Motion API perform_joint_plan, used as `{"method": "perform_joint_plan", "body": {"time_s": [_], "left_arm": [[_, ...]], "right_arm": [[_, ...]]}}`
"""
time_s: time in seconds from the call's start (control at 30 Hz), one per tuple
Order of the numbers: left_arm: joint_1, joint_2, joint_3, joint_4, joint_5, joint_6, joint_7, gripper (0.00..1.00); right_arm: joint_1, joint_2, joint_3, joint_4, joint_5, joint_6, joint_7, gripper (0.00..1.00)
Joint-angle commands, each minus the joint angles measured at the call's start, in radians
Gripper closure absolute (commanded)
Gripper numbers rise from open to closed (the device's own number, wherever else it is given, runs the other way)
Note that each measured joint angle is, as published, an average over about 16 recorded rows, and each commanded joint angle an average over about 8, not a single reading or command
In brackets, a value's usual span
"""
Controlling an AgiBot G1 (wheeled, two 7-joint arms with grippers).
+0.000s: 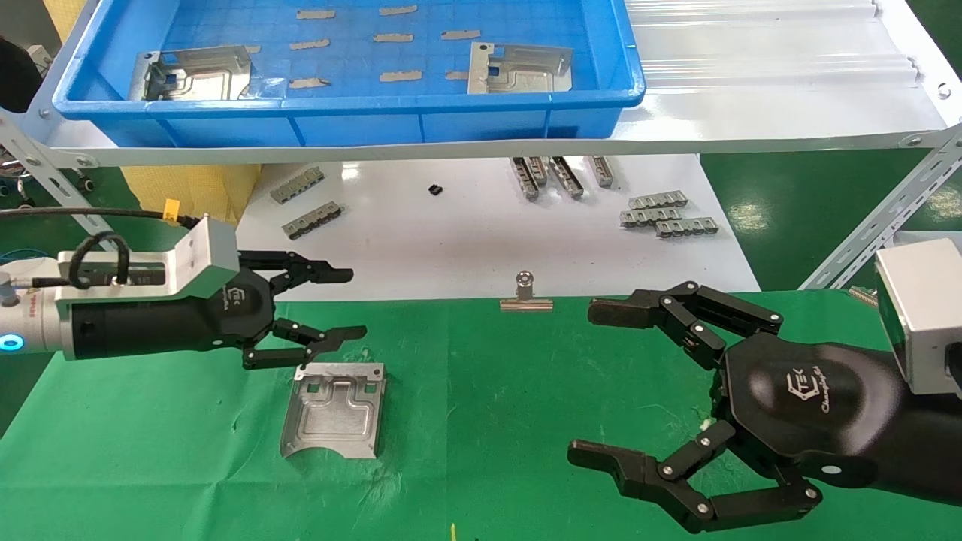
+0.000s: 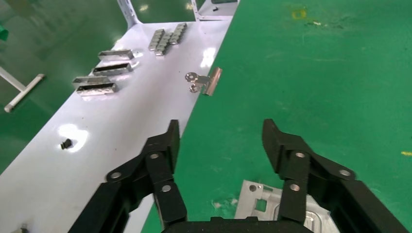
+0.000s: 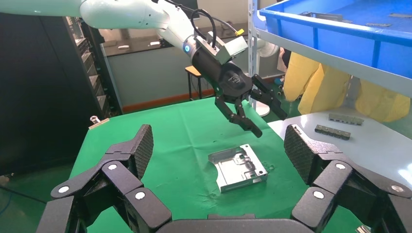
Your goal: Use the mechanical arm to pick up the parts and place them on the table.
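Risk: my left end effector (image 1: pixel 331 304), half open above part (image 1: pixel 334 409) on tabletop (image 1: pixel 488 421), could snag it retracting.

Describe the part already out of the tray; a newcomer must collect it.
Start at the green cloth table, robot's left half. Just below the open left gripper lies a silvery stamped plate. It is the only plate on the cloth; two more plates sit in the blue tray.
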Motion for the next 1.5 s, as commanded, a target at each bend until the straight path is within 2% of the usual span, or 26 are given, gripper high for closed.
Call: {"method": "perform_joint_plan", "body": {"time_s": [0.03,0.23,0.4,1.5], "left_arm": [[0.003,0.0,-0.008,0.003,-0.011,0.002,-0.012,0.0],[0.005,-0.002,-0.002,-0.007,-0.002,-0.001,-0.002,0.0],[0.033,-0.019,-0.019,-0.063,-0.02,-0.005,-0.034,0.0],[0.406,-0.234,-0.246,-0.771,-0.266,-0.063,-0.462,0.0]], "right_arm": [[0.0,0.0,0.0,0.0,0.0,0.0,0.0,0.0],[0.0,0.0,0.0,0.0,0.0,0.0,0.0,0.0],[0.0,0.0,0.0,0.0,0.0,0.0,0.0,0.0],[0.0,0.0,0.0,0.0,0.0,0.0,0.0,0.0]]}}
